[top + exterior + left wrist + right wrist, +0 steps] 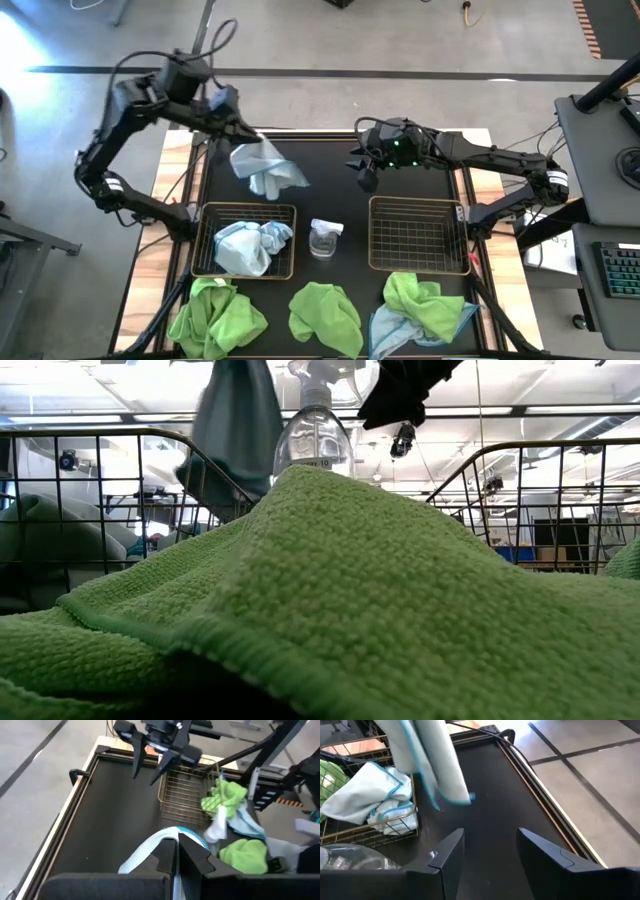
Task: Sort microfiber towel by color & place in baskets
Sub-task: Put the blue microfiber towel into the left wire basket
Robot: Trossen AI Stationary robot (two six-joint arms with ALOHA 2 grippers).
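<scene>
Left gripper [243,135] jaws clamped on a pale blue towel [265,168], which hangs above the back of the desk [330,180], behind the left basket [205,212]. Right gripper [364,168] jaws partly open, holding nothing, just behind the right basket [418,236]. Left basket holds pale blue towels [250,245]; right basket is bare mesh; green towels [325,315] lie along the front edge, one over another blue towel [392,330].

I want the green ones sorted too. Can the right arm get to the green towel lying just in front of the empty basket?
Probably yes. The right gripper is open and holds nothing, and the green towel lies uncovered on its side, past the empty basket. It would have to reach over that.
</scene>
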